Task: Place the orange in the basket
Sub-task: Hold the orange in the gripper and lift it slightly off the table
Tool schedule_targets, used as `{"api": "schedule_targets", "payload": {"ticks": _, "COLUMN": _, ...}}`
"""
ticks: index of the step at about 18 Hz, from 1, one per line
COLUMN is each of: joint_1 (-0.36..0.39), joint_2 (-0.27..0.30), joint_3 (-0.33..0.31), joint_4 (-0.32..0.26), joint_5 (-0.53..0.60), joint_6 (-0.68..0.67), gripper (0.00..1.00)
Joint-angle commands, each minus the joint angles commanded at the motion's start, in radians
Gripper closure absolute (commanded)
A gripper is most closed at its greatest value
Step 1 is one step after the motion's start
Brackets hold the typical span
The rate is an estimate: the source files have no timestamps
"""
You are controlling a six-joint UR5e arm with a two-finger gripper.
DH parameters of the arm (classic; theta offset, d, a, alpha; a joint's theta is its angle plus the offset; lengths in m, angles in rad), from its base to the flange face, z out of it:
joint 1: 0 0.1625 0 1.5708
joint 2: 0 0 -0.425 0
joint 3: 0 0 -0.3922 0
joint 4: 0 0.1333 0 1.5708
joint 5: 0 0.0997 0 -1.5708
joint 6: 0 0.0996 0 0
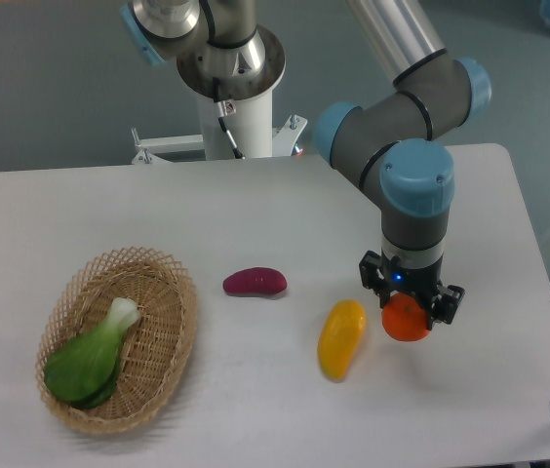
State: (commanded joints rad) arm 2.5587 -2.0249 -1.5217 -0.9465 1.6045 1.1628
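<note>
The orange [407,321] is a small round bright orange fruit at the right of the table, directly under my gripper [409,310]. The black fingers stand on either side of the orange, and its top is hidden by the gripper body. The fingers grip it and hold it off the table. The basket [158,385] is an oval tan wicker one at the left front, far from the gripper. A green bok choy [92,356] lies inside it.
A yellow-orange oblong fruit [341,338] lies just left of the orange. A purple sweet potato [255,283] lies in the middle of the table. The robot's base [234,88] stands at the back. The table's right edge is near the gripper.
</note>
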Motion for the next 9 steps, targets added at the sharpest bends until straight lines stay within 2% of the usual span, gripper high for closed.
{"api": "schedule_targets", "payload": {"ticks": 9, "joint_1": 0.0, "joint_2": 0.002, "joint_3": 0.005, "joint_4": -0.002, "joint_5": -0.008, "joint_6": -0.003, "gripper": 0.46}}
